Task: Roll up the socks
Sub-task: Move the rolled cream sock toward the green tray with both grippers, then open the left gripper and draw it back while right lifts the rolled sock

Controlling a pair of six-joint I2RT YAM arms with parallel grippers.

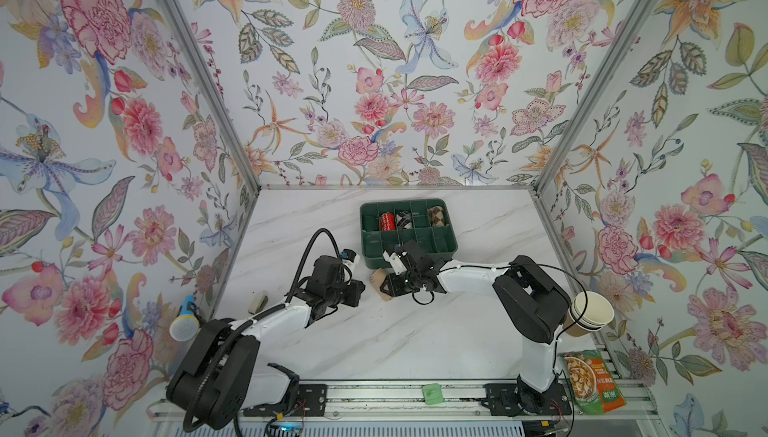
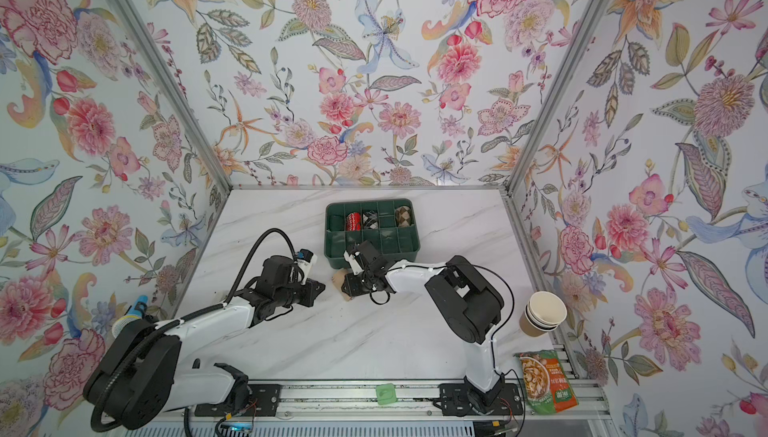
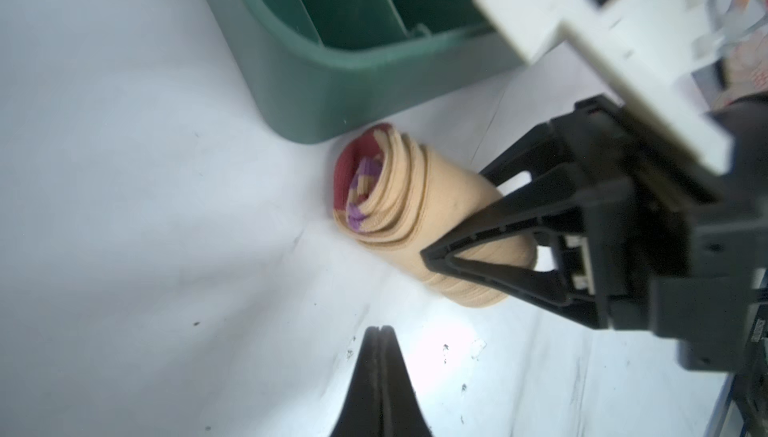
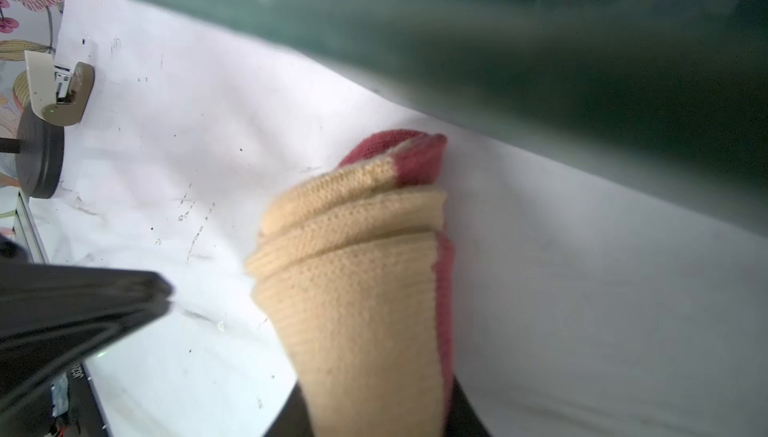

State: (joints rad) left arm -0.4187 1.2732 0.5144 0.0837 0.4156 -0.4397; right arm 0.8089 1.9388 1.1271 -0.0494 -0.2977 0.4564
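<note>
A beige rolled sock with a red toe and purple patches lies on the marble table against the near left corner of the green divided box. In both top views only its end shows beyond the right wrist. My right gripper is shut on the roll, with one black finger on each side, as the left wrist view also shows. My left gripper is shut and holds nothing. It hovers just left of the roll. Three other rolled socks sit in the box's back compartments.
Stacked paper cups and a snack packet stand at the right edge. A blue microphone and a small beige object lie at the left. A green piece rests on the front rail.
</note>
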